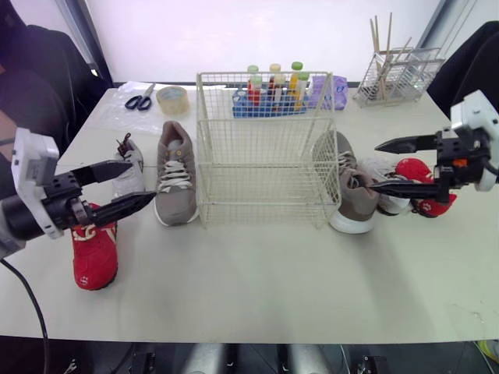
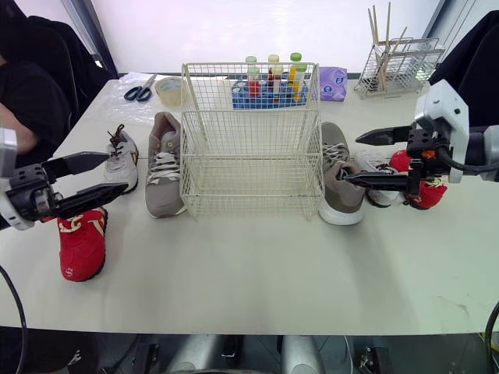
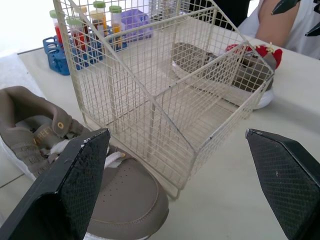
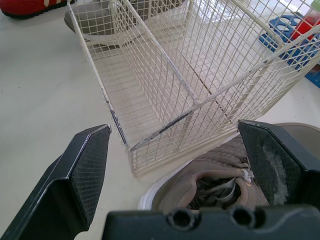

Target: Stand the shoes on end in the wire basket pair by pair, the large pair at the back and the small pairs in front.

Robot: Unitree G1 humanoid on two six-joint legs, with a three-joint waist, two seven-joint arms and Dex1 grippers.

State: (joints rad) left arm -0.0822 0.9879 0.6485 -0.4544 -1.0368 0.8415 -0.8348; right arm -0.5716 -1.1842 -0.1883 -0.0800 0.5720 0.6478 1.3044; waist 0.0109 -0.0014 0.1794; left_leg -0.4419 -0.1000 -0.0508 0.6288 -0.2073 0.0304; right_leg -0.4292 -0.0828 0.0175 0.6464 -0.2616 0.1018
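Observation:
The cream wire basket (image 1: 263, 76) stands empty at the table's middle. A large taupe shoe (image 1: 176, 173) lies on its sole just left of the basket, and its mate (image 1: 352, 191) lies just right of it. Further left are a small white shoe (image 1: 129, 167) and a small red shoe (image 1: 95, 249). On the right, another small white shoe (image 1: 387, 188) and a red one (image 1: 422, 185) lie behind my right gripper (image 1: 373, 166). That gripper hovers open over the right taupe shoe (image 4: 215, 182). My left gripper (image 1: 143, 181) is open beside the left taupe shoe (image 3: 55, 150), above the small shoes.
Behind the basket stand a blue rack of bottles (image 1: 273, 95) and a purple pack (image 1: 337, 89). Scissors (image 1: 139, 101) and a tape roll (image 1: 172, 98) lie at the back left. At the back right sits a wire rack with sticks (image 1: 398, 74). A bare strip of table runs along the front.

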